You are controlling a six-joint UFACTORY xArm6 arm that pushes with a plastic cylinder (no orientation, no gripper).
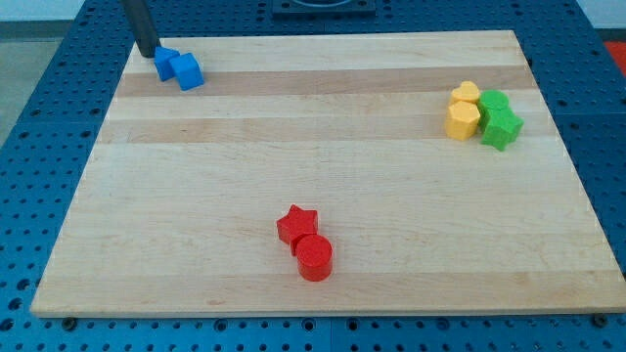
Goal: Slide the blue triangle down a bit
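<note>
The blue triangle lies near the board's top left corner. A blue cube touches it on its right. My tip stands just left of and slightly above the triangle, close to or touching its upper left edge. The rod rises out of the view's top.
A red star and a red cylinder sit together at the bottom centre. A yellow heart and yellow hexagon sit at the right, beside two green blocks. The wooden board rests on a blue perforated table.
</note>
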